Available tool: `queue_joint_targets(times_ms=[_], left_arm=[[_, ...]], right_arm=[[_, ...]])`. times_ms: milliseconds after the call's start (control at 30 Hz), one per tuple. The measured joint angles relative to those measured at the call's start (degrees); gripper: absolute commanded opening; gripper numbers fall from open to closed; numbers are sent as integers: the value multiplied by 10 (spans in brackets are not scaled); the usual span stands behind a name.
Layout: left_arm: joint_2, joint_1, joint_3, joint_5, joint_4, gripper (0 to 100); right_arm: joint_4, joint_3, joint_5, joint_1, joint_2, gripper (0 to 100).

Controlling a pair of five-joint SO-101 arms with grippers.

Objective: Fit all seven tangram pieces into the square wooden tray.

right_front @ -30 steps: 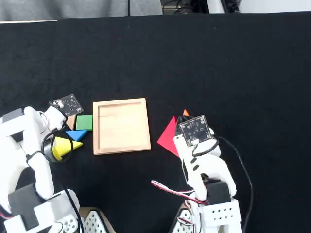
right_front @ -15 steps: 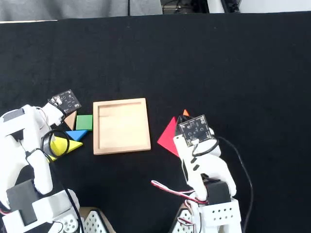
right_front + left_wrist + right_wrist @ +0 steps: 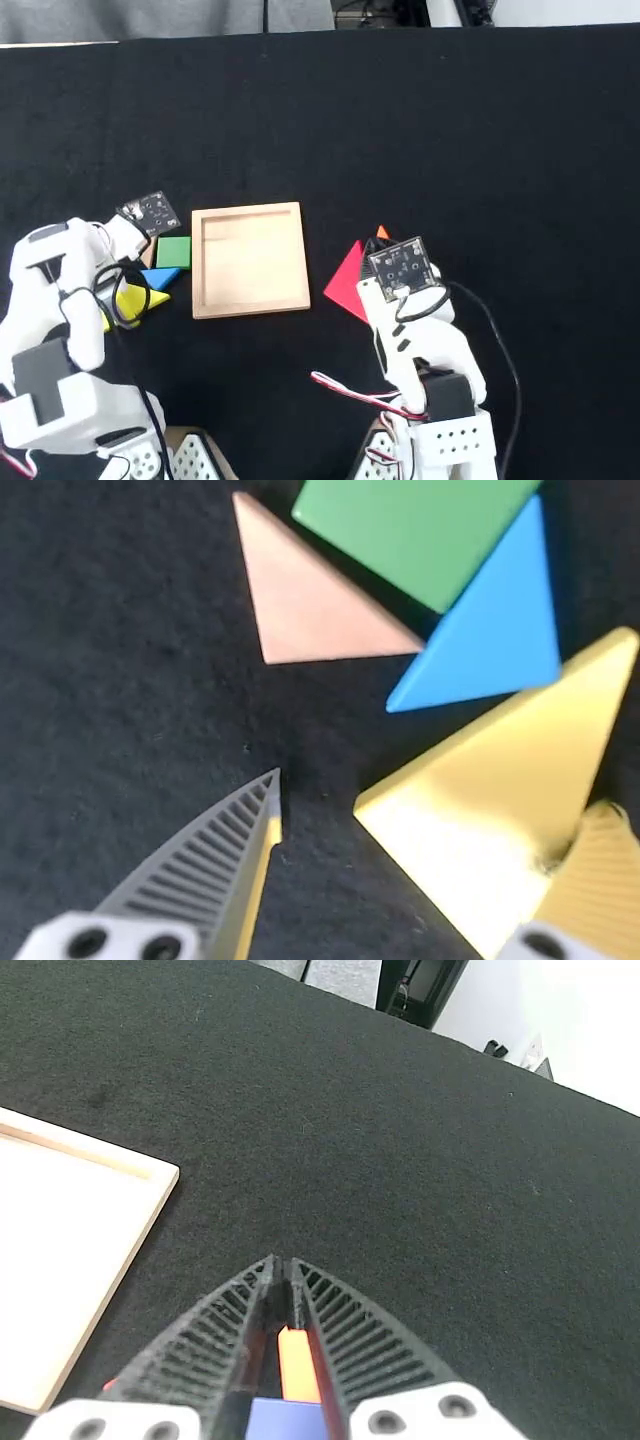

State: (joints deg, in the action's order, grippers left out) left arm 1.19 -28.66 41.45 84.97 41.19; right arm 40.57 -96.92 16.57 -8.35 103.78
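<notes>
The square wooden tray (image 3: 250, 260) lies with nothing in it. To its left sit a green square (image 3: 173, 251), a blue triangle (image 3: 160, 277) and a yellow triangle (image 3: 135, 300). My left gripper (image 3: 435, 810) is open low over these pieces, straddling a corner of the yellow triangle (image 3: 500, 800). The blue triangle (image 3: 490, 640), green square (image 3: 420, 525) and a tan triangle (image 3: 300, 605) lie just beyond it. Right of the tray, a red triangle (image 3: 350, 280) and an orange piece (image 3: 382, 232) lie by my right gripper (image 3: 280, 1265). It is shut, and the orange piece (image 3: 293, 1360) shows between its fingers.
Black cloth covers the table (image 3: 450, 130), with wide free room behind and to the right of the tray. The tray's corner (image 3: 150, 1175) shows in the right wrist view. Both arm bases stand at the front edge.
My left arm has shifted a little toward the tray, its wrist now nearer the green square. The right arm and the pieces by it have not moved.
</notes>
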Motion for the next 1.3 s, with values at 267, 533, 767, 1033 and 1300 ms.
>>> queue_joint_targets(times_ms=[267, 533, 767, 1033, 1300], left_arm=[[7, 0, -10, 0, 20, 416], [17, 1, -20, 0, 43, 399], [16, 2, -11, 0, 79, 252], [16, 2, -13, -1, 91, 261], [-36, 3, -18, -1, 89, 261]], right_arm=[[0, 0, 0, 0, 0, 15], [0, 0, 0, 0, 0, 15], [0, 0, 0, 0, 0, 15], [0, 0, 0, 0, 0, 15], [0, 0, 0, 0, 0, 15]])
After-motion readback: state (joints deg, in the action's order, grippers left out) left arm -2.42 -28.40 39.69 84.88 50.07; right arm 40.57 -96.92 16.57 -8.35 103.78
